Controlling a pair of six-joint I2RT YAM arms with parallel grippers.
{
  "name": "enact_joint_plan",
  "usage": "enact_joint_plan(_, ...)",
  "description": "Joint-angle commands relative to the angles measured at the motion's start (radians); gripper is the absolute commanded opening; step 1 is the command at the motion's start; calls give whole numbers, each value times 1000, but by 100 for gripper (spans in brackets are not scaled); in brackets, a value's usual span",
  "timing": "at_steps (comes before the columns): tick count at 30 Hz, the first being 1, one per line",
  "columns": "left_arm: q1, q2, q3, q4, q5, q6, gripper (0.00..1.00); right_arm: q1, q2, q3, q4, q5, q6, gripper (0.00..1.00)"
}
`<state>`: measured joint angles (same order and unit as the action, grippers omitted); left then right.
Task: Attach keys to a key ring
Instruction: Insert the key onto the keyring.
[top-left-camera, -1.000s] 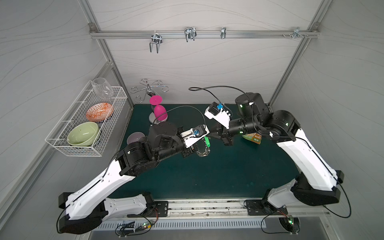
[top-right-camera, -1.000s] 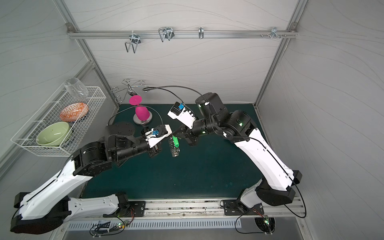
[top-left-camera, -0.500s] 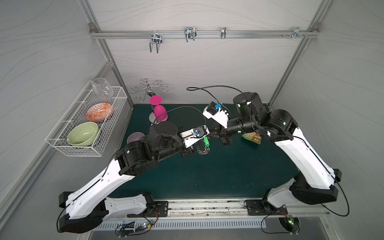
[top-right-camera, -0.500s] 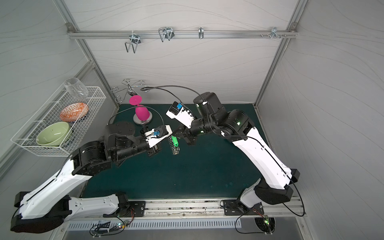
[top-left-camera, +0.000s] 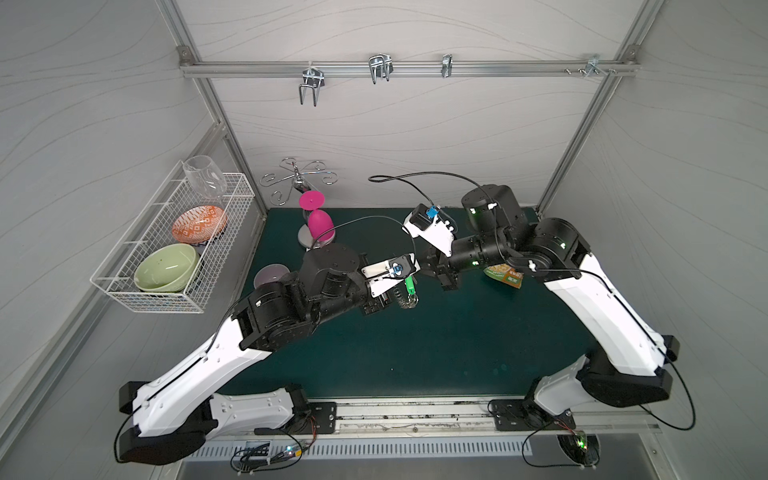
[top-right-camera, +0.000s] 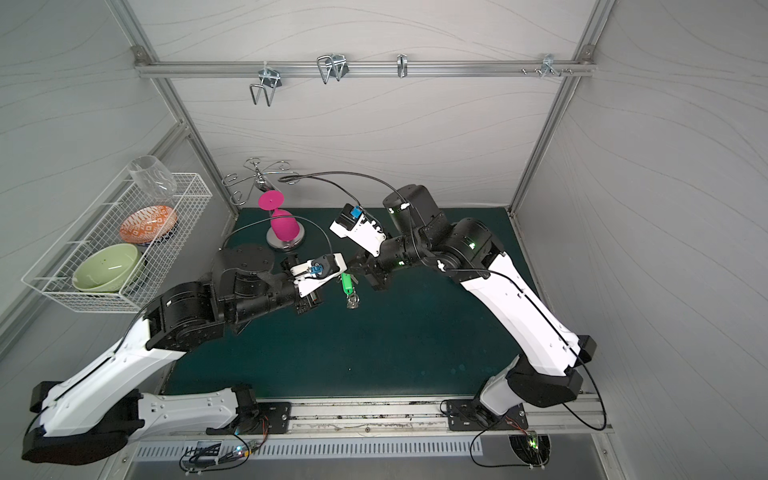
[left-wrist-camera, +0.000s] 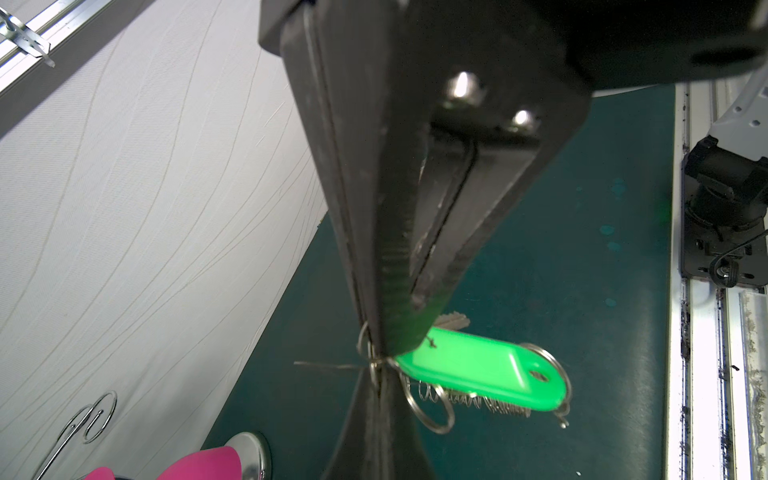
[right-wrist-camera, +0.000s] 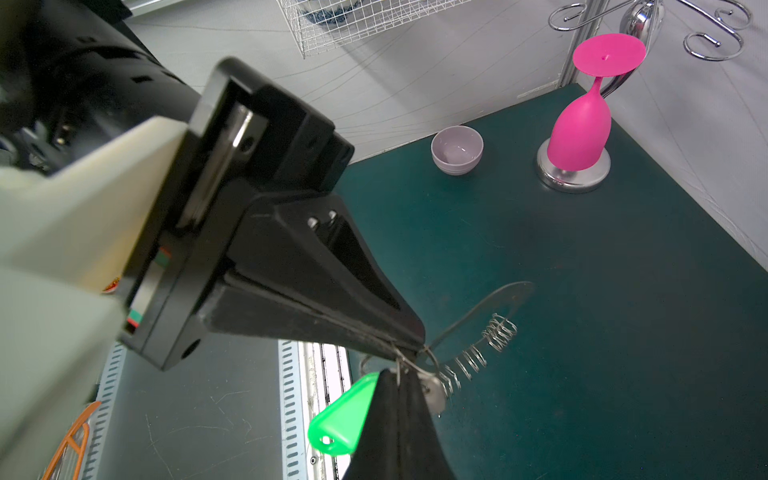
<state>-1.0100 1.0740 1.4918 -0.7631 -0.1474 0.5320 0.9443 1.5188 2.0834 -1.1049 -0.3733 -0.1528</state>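
I hold the key ring (right-wrist-camera: 505, 297) clear above the tabletop (right-wrist-camera: 582, 332), left tool (left-wrist-camera: 377, 353) and right tool (right-wrist-camera: 397, 372) clamped shut tip-to-tip on its wire-ringed rim, so the keys (left-wrist-camera: 478, 370) hang free there for threading.

My left gripper (left-wrist-camera: 381, 353) and right gripper (right-wrist-camera: 399, 375) stood tip to tip above the middle of the green mat (top-left-camera: 415, 353), both pinched on the key ring (right-wrist-camera: 498, 297), each barring the other's way across. Toward the front rail (top-left-camera: 415, 411) the mat lay bare and open. In the back-left corner the pink glass (top-left-camera: 320, 226) and lilac bowl (top-left-camera: 268, 273) stood in the way; the snack packet (top-left-camera: 505, 276) lay beneath my right arm (top-left-camera: 598, 316).
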Motion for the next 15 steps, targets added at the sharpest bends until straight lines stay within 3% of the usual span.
enact_joint_plan(1, -18, -18, 45, 123, 40, 20, 0, 6, 32, 24, -18, 32, 13, 0)
enact_joint_plan(15, -18, -38, 35, 135, 33, 30, 0, 7, 44, 31, -30, 124, 23, 0)
